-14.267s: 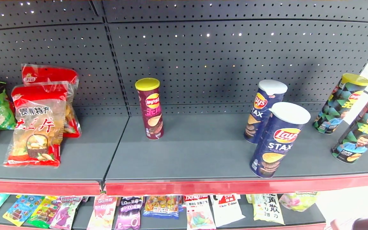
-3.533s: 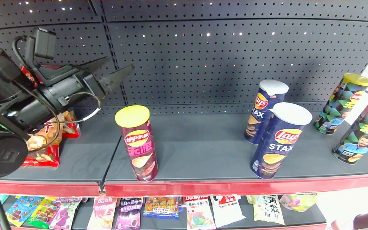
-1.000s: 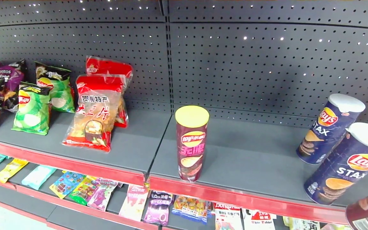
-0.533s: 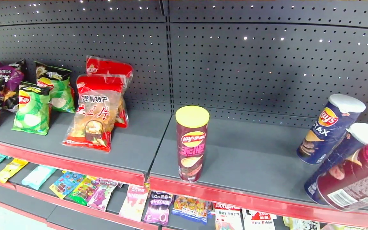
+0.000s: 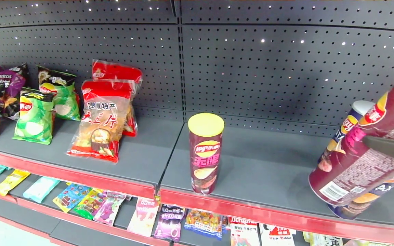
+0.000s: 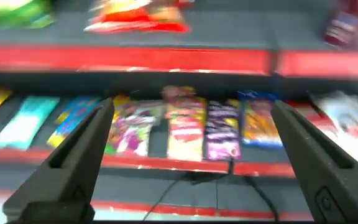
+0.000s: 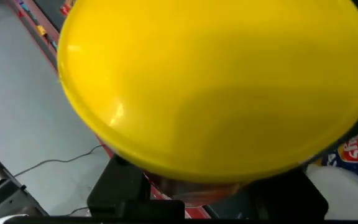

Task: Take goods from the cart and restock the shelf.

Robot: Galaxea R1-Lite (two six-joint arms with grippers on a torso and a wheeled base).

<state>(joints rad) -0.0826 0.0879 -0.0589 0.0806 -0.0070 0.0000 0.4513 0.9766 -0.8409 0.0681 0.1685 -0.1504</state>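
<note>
Maroon can (image 5: 351,171), held tilted in the clenched right gripper (image 5: 376,144) at the shelf's (image 5: 268,171) front right edge, may knock over the blue can (image 5: 351,206) just behind.

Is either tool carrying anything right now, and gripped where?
The right tool holds a yellow-lidded maroon chip can, tilted, gripped across the middle of its body. The left tool is open and empty.

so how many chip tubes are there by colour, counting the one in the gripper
maroon, yellow lid: 2 (standing maroon tube on the shelf; held maroon tube, tilted in the right gripper)
blue, white lid: 2 (rear blue tube; front blue tube, both partly hidden)
total: 4
</note>
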